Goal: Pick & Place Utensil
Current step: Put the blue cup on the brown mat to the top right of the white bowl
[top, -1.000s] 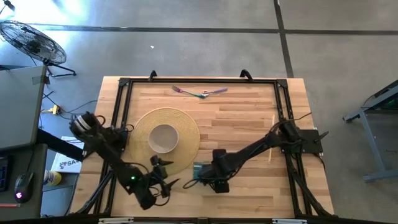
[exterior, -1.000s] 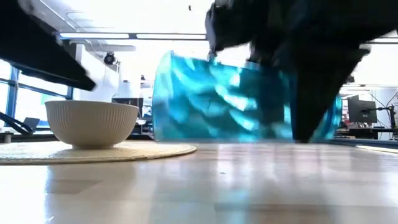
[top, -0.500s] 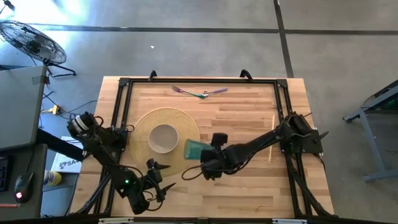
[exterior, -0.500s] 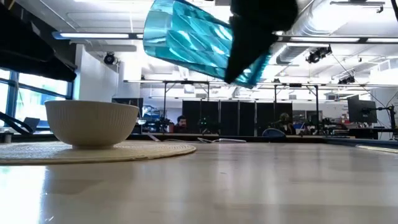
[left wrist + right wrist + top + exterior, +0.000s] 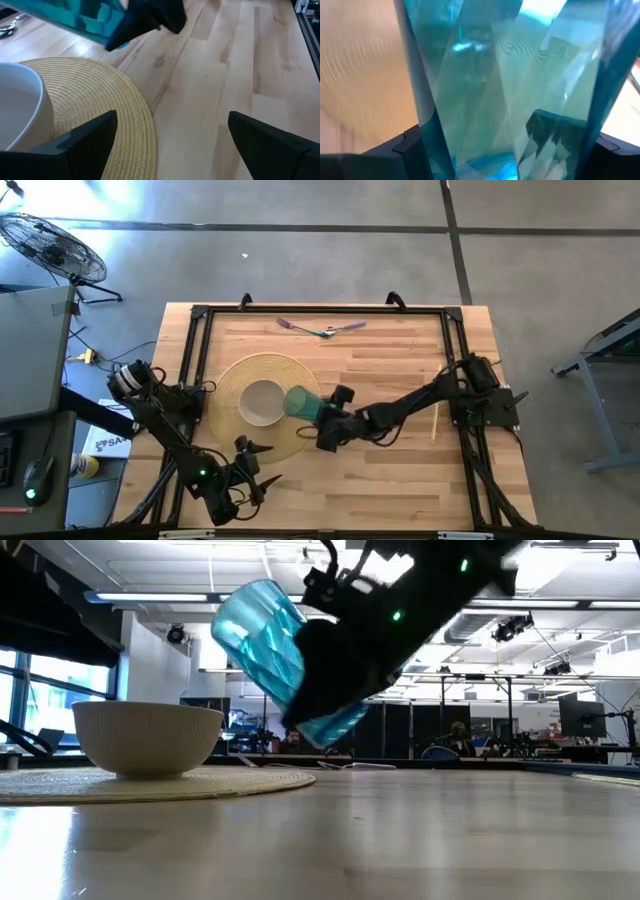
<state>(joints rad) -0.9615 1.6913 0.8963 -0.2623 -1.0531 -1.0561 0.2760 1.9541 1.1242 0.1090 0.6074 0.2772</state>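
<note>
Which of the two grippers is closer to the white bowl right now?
The right gripper, holding the blue cup tilted just beside the white bowl. The left gripper sits open nearer the table's front edge, past the woven mat.

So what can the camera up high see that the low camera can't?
Only the high view shows the spoons at the table's far edge. Only the low view shows the cup is tilted in the air. Both show the blue cup in the right end effector, the bowl and the woven mat.
</note>
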